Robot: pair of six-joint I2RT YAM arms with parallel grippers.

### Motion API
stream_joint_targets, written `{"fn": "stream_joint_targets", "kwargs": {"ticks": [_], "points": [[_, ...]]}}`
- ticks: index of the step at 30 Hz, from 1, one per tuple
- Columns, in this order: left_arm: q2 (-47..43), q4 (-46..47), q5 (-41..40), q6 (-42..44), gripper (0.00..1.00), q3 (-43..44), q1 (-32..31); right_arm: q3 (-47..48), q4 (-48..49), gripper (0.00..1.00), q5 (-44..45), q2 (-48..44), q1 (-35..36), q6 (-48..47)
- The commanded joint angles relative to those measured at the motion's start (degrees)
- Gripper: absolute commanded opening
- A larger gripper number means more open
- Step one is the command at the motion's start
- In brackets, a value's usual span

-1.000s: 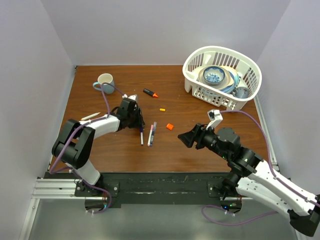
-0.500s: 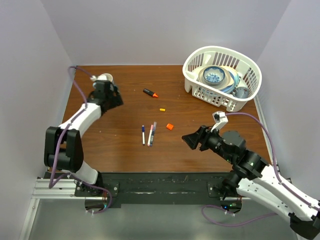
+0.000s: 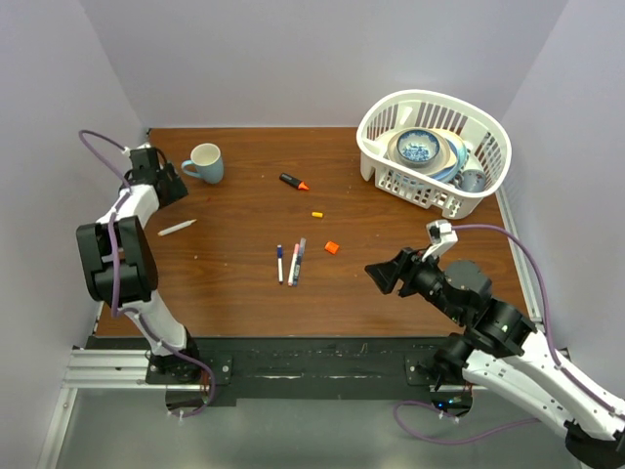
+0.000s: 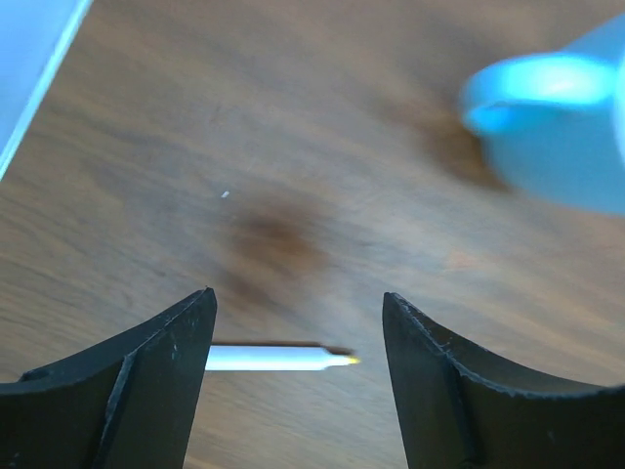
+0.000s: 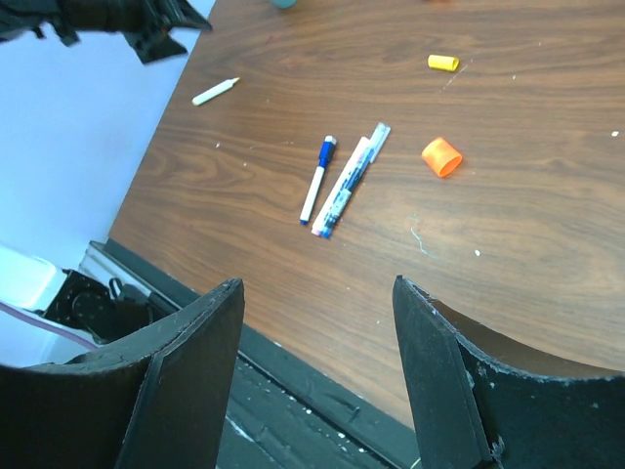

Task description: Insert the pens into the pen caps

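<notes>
Three pens lie side by side mid-table: a white one with a blue cap end (image 3: 278, 264) (image 5: 317, 179) and two more (image 3: 296, 261) (image 5: 348, 179) touching each other. A white pen with a yellow tip (image 3: 177, 228) (image 4: 278, 359) lies apart at the left. An orange pen cap (image 3: 332, 247) (image 5: 441, 156) and a yellow one (image 3: 317, 213) (image 5: 442, 63) lie loose. My left gripper (image 3: 166, 186) (image 4: 298, 296) hovers open at the far left, above that white pen. My right gripper (image 3: 379, 274) (image 5: 317, 283) is open, empty, right of the pens.
A light blue mug (image 3: 205, 161) (image 4: 557, 127) stands just right of the left gripper. A black marker with an orange tip (image 3: 293, 182) lies at the back. A white basket (image 3: 485, 171) holding bowls fills the back right corner. The side wall is close to the left arm.
My left arm swung from beside the middle pens to the far left by the mug, and its jaws opened wider. The right gripper drifted slightly to the right.
</notes>
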Motion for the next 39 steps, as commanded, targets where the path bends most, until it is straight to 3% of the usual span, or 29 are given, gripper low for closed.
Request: {"fn": "stream_joint_targets", "kwargs": {"ticks": [1, 11, 18, 32, 39], "points": [[3.4, -1.8, -0.7, 4.5, 0.73, 1.9, 1.5, 3.4, -0.7, 0.66, 2.5, -0.5, 0.1, -2.2], [6.0, -6.8, 0.2, 4.4, 0.74, 0.4, 1.8, 5.3, -2.0, 0.66, 4.0, -1.1, 0.1, -4.2], [5.0, -9.9, 5.0, 5.8, 0.74, -2.8, 1.9, 5.6, -3.0, 0.66, 3.6, -3.2, 0.1, -3.5], [-6.9, -11.6, 10.8, 7.0, 0.75, -12.8, 1.9, 6.2, -3.9, 0.66, 0.6, -5.8, 0.1, -1.4], [-12.6, -10.1, 10.0, 9.8, 0.76, -15.9, 1.8, 5.3, -6.8, 0.66, 1.2, -9.8, 0.1, 0.7]]}}
